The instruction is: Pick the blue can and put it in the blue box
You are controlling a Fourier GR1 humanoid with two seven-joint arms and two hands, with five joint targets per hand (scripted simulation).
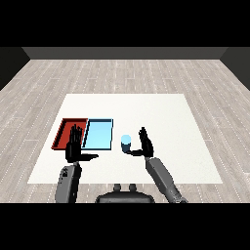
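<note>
While the blue can (126,142) stands on the worktop (161,122), the spread right hand (145,145) waits at its 3 o'clock; the left hand (74,147) is spread too.

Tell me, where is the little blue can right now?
In the head view the blue can stands on the white table, just right of the light blue tray and beside the right hand.

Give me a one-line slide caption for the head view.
Right hand open beside the upright blue can on the white table, near the light blue tray.
</note>
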